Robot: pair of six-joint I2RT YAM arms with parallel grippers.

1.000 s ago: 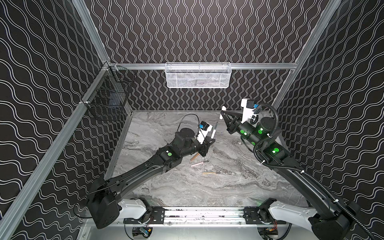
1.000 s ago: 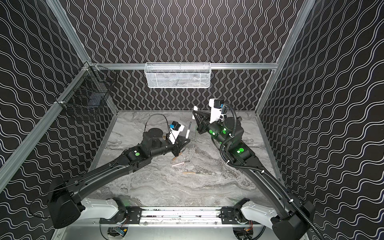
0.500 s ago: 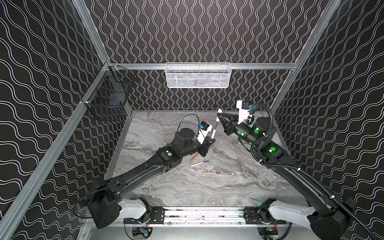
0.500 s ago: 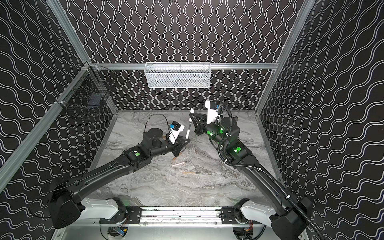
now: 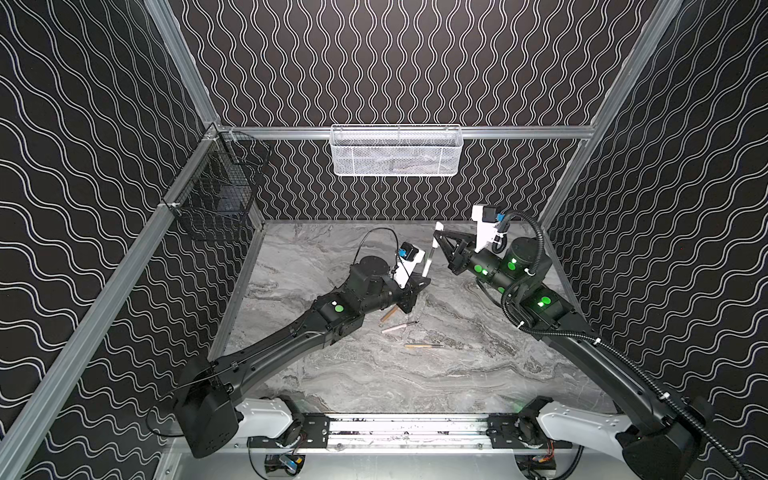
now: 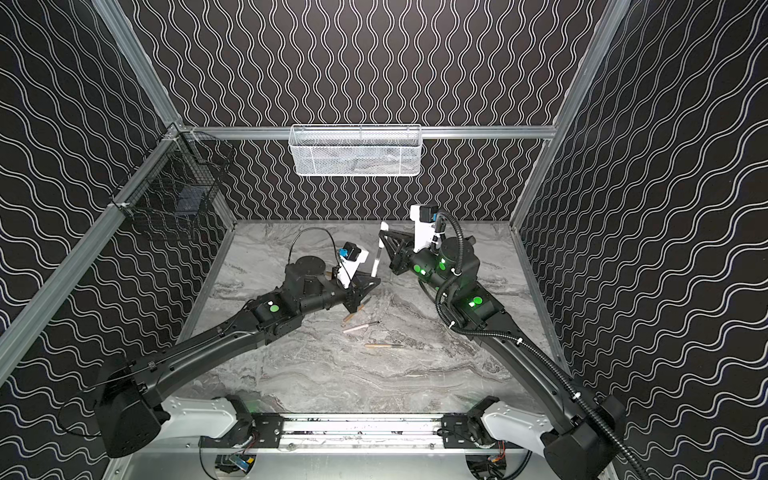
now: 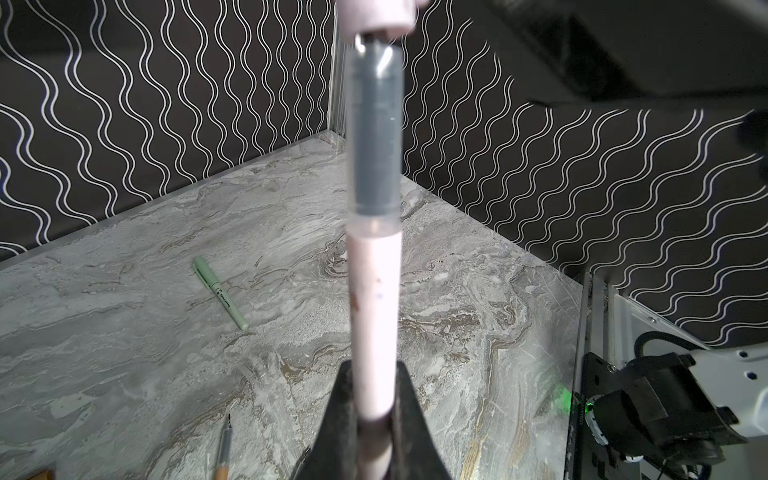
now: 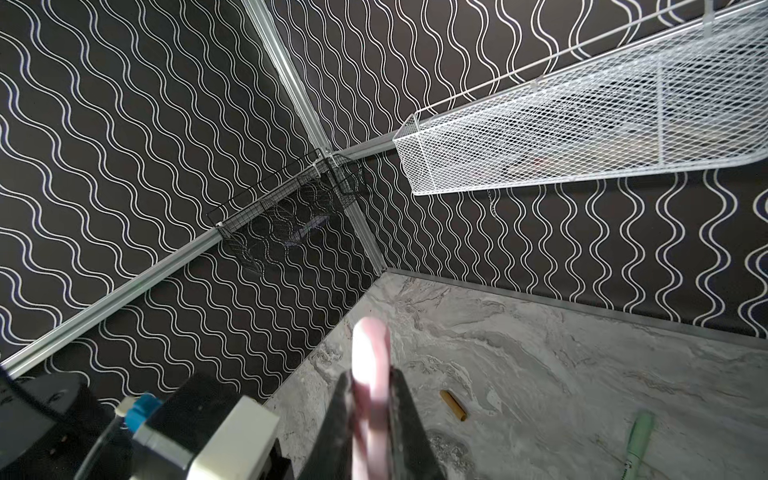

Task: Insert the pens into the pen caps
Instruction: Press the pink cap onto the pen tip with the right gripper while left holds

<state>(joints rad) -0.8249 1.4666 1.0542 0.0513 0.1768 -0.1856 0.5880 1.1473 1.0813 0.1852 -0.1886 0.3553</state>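
My left gripper [image 7: 376, 370] [image 5: 420, 286] is shut on the lower barrel of a pale pink pen [image 7: 376, 291] [image 5: 427, 262], held upright with its dark tip section up. My right gripper [image 8: 370, 376] [image 5: 438, 233] is shut on a pale pink pen cap [image 8: 370, 353] [image 5: 437, 226], held just above that pen. In the left wrist view the pen tip meets the cap's [image 7: 376, 14] open end; how far in it sits is hidden. In both top views a brown pen [image 5: 388, 312], a pink pen [image 5: 399, 326] and another brown pen [image 5: 424, 345] lie on the marble table [image 5: 374, 374].
A green pen [image 7: 220, 293] [image 8: 638, 440] and a brown pen cap [image 8: 453, 405] lie on the table toward the back. A white mesh basket [image 5: 397, 151] hangs on the back wall and a black wire basket [image 5: 216, 199] on the left wall.
My right gripper has carried the pink cap leftward and slightly down, toward the tip of the upright pen. The left arm and its pen have stayed put.
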